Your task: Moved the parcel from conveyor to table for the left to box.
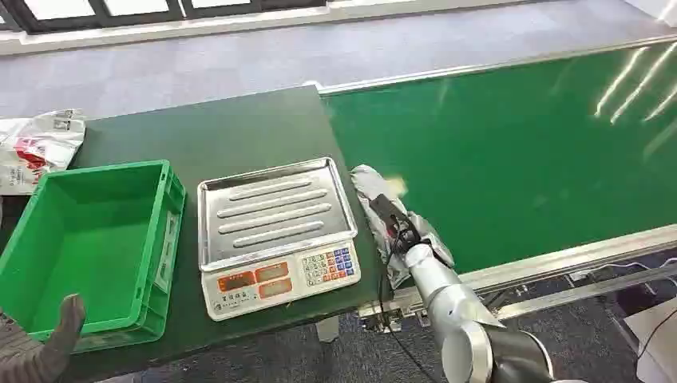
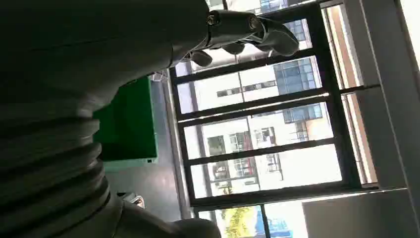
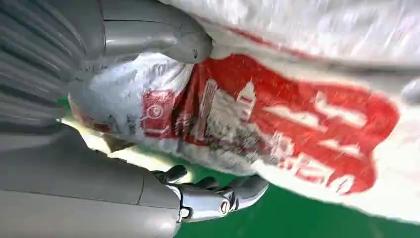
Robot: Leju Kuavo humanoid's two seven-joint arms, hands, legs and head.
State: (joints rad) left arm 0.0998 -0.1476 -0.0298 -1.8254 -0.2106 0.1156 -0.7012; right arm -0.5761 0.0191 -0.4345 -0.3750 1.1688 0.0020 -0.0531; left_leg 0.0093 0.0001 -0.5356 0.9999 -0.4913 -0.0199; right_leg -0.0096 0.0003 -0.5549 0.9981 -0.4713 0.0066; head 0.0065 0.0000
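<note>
Gripping parcel [image 1: 382, 209] at conveyor [image 1: 519, 159] near edge, right of scale [image 1: 275, 231]: right hand [image 1: 397, 227]. Left hand [image 1: 36, 347] fingers spread, near green box [image 1: 92, 239].

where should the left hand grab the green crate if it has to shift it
Take the green crate by its raised rim on the near edge, coming from above at the robot's side. Its walls stand upright with an open top, and the left hand sits by that near corner.

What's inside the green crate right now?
Nothing shows inside the green crate: its floor looks bare in the head view. The near wall and the left hand cover the front strip. The parcel is in the right hand, at the conveyor edge.
</note>
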